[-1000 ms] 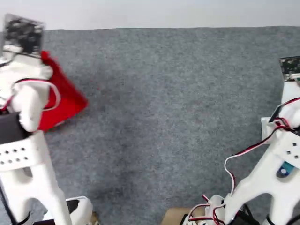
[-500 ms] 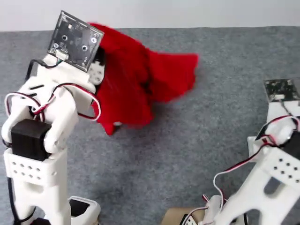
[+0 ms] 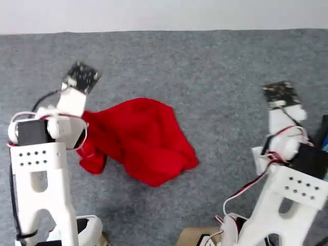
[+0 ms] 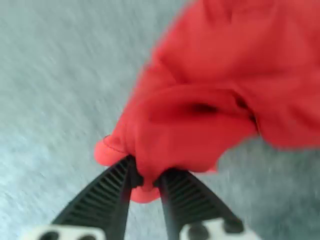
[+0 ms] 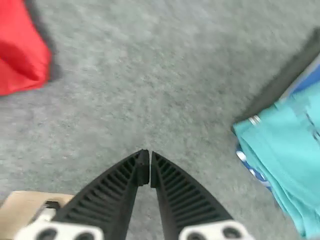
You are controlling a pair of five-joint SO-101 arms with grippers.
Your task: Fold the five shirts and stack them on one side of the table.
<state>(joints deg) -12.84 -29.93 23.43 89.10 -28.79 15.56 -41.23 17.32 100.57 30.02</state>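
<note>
Left gripper [image 4: 145, 182] was clamped on a bunched edge of the red shirt [image 3: 138, 138], jaws nearly closed with cloth pinched between them. The shirt lay crumpled on the grey mat [image 3: 220, 77], about 9 o'clock of centre, likely set there for spreading. Right gripper [image 5: 146, 170] had its jaws together and empty, over bare mat. Teal folded shirts [image 5: 285, 150] sat toward 3 o'clock, probably the stack side.

one red shirt [image 3: 141, 138], two arms [image 3: 38, 169] [image 3: 289, 192]
</note>
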